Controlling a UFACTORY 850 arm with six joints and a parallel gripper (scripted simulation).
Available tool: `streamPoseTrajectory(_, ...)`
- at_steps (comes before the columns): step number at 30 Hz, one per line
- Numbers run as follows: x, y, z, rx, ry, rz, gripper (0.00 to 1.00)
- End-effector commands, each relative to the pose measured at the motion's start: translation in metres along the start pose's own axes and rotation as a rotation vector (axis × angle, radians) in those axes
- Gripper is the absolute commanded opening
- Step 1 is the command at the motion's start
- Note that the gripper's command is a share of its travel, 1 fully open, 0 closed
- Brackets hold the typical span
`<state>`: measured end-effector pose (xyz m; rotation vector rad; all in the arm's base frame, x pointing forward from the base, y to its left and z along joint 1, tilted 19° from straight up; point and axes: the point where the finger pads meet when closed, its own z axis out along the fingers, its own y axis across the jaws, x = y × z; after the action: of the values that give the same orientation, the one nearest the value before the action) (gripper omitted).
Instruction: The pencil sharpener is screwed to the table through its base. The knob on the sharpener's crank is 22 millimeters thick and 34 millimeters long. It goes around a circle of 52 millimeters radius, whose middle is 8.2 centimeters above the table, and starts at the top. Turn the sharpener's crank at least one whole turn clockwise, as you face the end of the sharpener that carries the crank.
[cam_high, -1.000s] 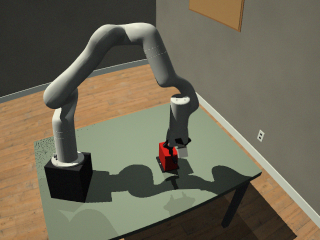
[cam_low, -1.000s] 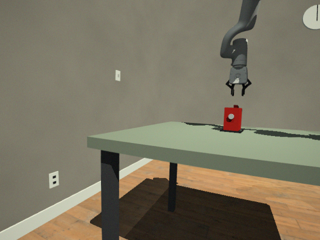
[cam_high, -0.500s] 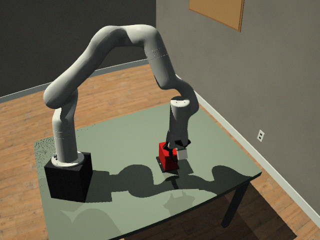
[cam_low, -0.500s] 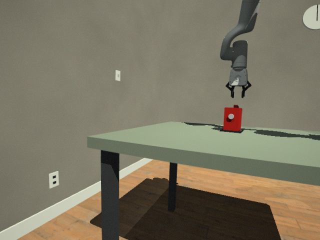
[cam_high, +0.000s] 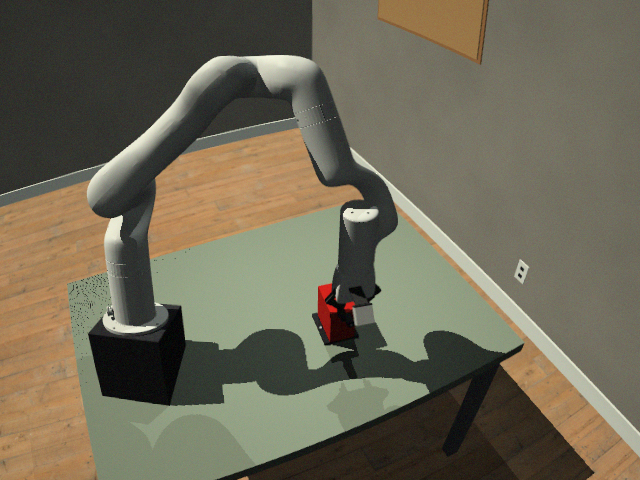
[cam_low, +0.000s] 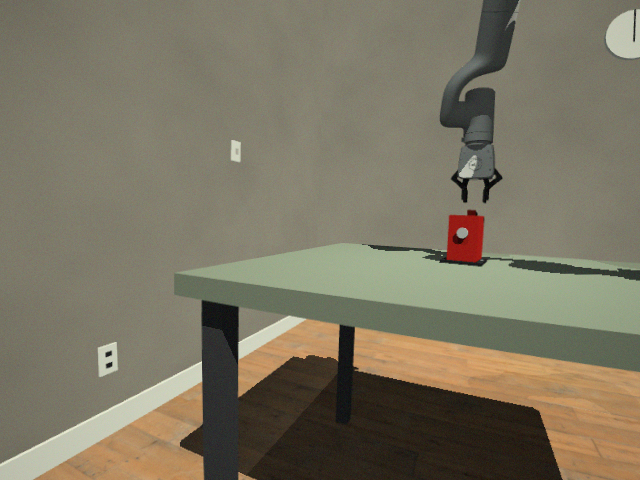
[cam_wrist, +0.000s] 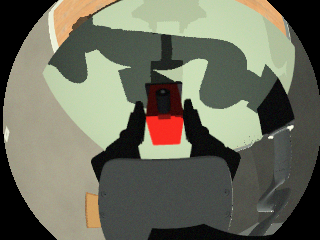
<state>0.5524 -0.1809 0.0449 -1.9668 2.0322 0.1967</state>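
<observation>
I am holding the gripper (cam_low: 476, 197) directly above the sharpener (cam_low: 465, 244), fingers pointing down, half open and gripping nothing — a clear gap is showing between the fingertips and the red body.

The sharpener is sitting bolted on its dark base on the table (cam_low: 320, 289), on the side far from the arm's pedestal (cam_high: 135, 361).

A small red stub — I am reading it as the knob (cam_low: 471, 212) — is poking up at the sharpener's top, just under the fingers. In the wrist view the fingers are straddling the sharpener.

Progress, as I am judging it: approach and pre-opening done; descent, grip on the knob and the whole clockwise turn are all left.
</observation>
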Motion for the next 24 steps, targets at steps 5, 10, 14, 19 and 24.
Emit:
streamPoseTrajectory(5,0.000,-0.001,0.008,0.002,0.001,0.000,0.54)
streamPoseTrajectory(10,0.000,-0.001,0.011,0.002,0.001,0.000,0.54)
streamPoseTrajectory(14,0.000,-0.001,0.013,0.002,0.001,0.000,0.54)
streamPoseTrajectory(19,0.000,-0.001,0.015,0.002,0.001,0.000,0.54)
streamPoseTrajectory(24,0.000,-0.001,0.015,0.002,0.001,0.000,0.54)
